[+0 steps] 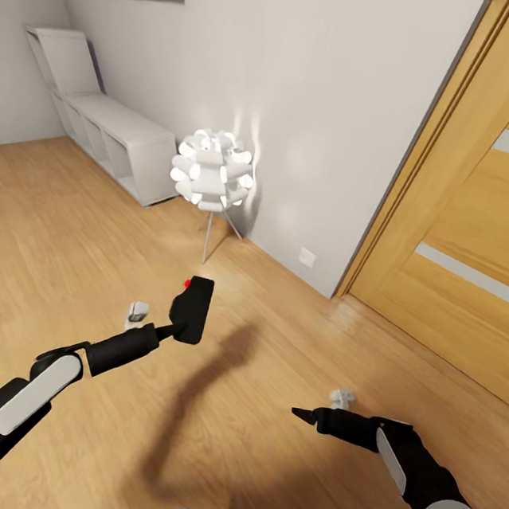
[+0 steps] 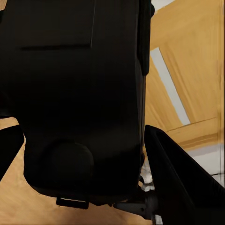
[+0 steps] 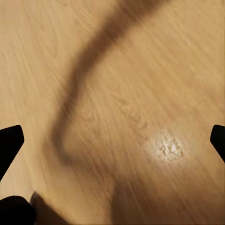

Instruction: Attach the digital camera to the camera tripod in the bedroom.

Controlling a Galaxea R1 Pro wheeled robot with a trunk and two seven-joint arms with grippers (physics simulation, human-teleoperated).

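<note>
The left gripper [image 1: 183,327] fingers grip the small boxy black digital camera [image 1: 193,309]; right gripper [image 1: 303,413] fingers spread empty. Attaching remains.

Left end effector [image 1: 184,321] clamped on load, arm outstretched; right end effector [image 1: 302,413] open, low.

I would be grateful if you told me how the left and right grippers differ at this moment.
The left gripper is shut on the digital camera, carried above the wood floor; the right gripper holds nothing. In the right wrist view its fingers stand wide apart over bare floor. The left reaches farther forward toward the white lamp. Both are black.
</note>
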